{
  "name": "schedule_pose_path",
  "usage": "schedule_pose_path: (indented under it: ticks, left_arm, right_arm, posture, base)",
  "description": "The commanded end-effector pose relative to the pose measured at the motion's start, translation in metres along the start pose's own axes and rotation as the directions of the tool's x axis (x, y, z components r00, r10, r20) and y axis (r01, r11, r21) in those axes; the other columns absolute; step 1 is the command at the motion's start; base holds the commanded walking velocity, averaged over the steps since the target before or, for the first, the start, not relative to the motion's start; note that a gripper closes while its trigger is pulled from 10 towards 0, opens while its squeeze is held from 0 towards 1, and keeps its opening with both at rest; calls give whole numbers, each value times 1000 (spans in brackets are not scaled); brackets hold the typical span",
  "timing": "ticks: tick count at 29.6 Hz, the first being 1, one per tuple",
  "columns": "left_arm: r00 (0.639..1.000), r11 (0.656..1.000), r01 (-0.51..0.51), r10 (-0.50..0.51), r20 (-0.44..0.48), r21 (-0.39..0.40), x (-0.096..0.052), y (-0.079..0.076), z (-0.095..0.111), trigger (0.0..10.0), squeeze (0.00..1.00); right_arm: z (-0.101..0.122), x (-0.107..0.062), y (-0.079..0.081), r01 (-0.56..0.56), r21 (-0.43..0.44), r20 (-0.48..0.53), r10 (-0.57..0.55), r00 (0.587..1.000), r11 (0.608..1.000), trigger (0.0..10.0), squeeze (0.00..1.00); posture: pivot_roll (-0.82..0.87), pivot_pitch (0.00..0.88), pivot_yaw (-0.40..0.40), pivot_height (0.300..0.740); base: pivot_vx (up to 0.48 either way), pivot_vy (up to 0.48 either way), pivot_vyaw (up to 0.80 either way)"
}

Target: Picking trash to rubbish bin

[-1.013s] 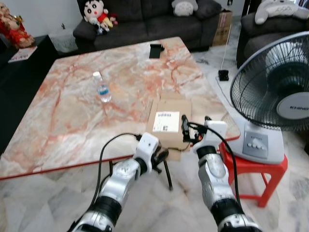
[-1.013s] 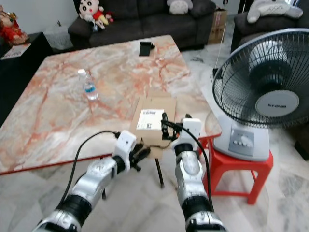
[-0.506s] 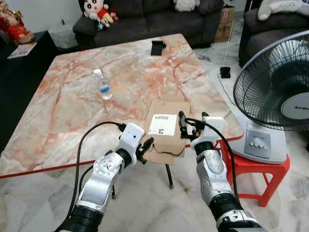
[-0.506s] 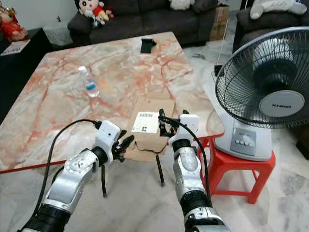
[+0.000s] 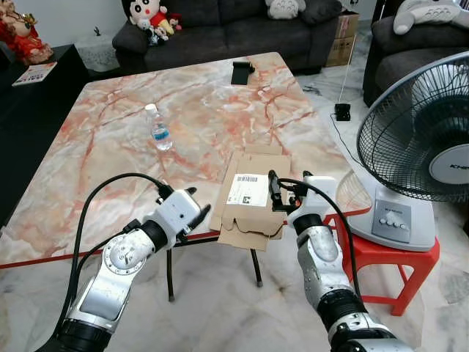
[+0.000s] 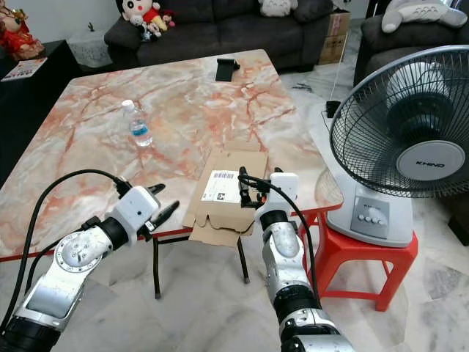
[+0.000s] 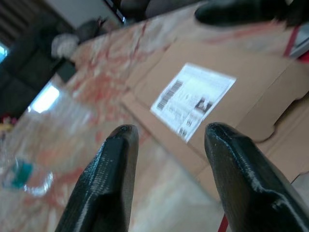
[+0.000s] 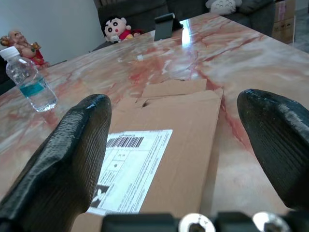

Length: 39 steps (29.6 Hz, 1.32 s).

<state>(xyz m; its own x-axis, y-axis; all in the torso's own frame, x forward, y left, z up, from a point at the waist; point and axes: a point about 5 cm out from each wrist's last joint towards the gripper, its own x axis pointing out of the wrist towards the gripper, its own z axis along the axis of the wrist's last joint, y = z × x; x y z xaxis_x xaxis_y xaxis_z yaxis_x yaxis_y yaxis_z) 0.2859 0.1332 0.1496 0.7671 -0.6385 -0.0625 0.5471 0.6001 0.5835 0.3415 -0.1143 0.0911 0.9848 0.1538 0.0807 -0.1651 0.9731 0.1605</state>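
A flattened cardboard box (image 5: 256,209) with a white label (image 5: 248,189) lies at the near right corner of the marble table (image 5: 110,169), its near flap hanging over the front edge. My right gripper (image 5: 289,186) is open just above the box's near right side, one finger on each side of the box's width in the right wrist view (image 8: 188,125). My left gripper (image 5: 198,204) is open at the table's front edge, a short way left of the box and apart from it. A small water bottle (image 5: 157,130) stands upright further back on the table.
A standing fan (image 5: 429,139) sits on a red stool (image 5: 399,257) close on the right. A black object (image 5: 240,72) lies at the table's far edge. Dark sofas (image 5: 234,29) with plush toys stand behind. Marble floor lies in front of the table.
My left gripper has risen and pulled leftward away from the box's left side. The right gripper has stayed over the box.
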Motion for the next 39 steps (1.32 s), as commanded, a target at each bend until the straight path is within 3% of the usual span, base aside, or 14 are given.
schedule_pose_path:
  ticks: [1, 4, 9, 19, 20, 21, 27, 32, 39]
  left_arm:
    - [996, 992, 75, -79, 31, 103, 2, -2, 8, 10000, 1000]
    - [983, 971, 180, -185, 16, 157, 9, -14, 6, 10000, 1000]
    - [948, 938, 317, -319, -8, 138, 16, -34, 2, 10000, 1000]
    - [930, 919, 367, -365, -42, 148, 33, -50, -4, 10000, 1000]
    - [928, 913, 373, -368, -59, 165, 35, -53, -7, 10000, 690]
    - [927, 913, 374, -368, -70, 162, 37, -55, -9, 10000, 0]
    - [936, 932, 346, -335, -108, 104, 49, -64, -17, 10000, 0]
    - [940, 916, 326, -290, -177, 232, 65, -73, -23, 10000, 0]
    - [936, 909, 328, -276, -219, 256, 76, -82, -30, 10000, 0]
  right_arm:
    - [2, 4, 8, -28, 1, 4, 28, 1000, 1000, 10000, 0]
    - [2, 5, 10, -32, 1, 1, 32, 999, 999, 10000, 0]
    - [4, 6, 5, -17, -9, 11, 17, 1000, 1000, 10000, 0]
    - [12, 7, -18, 41, -40, 24, -40, 999, 998, 10000, 0]
    - [13, 7, -20, 46, -40, 26, -45, 999, 998, 10000, 0]
    - [13, 7, -20, 49, -41, 26, -47, 999, 998, 10000, 0]
    - [9, 6, -18, 49, -43, 16, -48, 999, 998, 10000, 0]
    - [8, 6, -16, 46, -36, 15, -45, 999, 998, 10000, 0]
    - [8, 6, -14, 41, -33, 18, -40, 999, 999, 10000, 0]
  posture:
    - [82, 0, 96, 740]
    - [77, 0, 93, 740]
    - [73, 0, 87, 740]
    - [64, 9, 85, 740]
    - [64, 9, 85, 740]
    - [64, 9, 85, 740]
    - [62, 20, 80, 740]
    - [66, 22, 81, 740]
    - [57, 22, 83, 740]
  base:
    - [0, 0, 0]
    - [0, 0, 0]
    - [0, 0, 0]
    - [0, 0, 0]
    - [0, 0, 0]
    - [0, 0, 0]
    - [0, 0, 0]
    - [0, 0, 0]
    - [0, 0, 0]
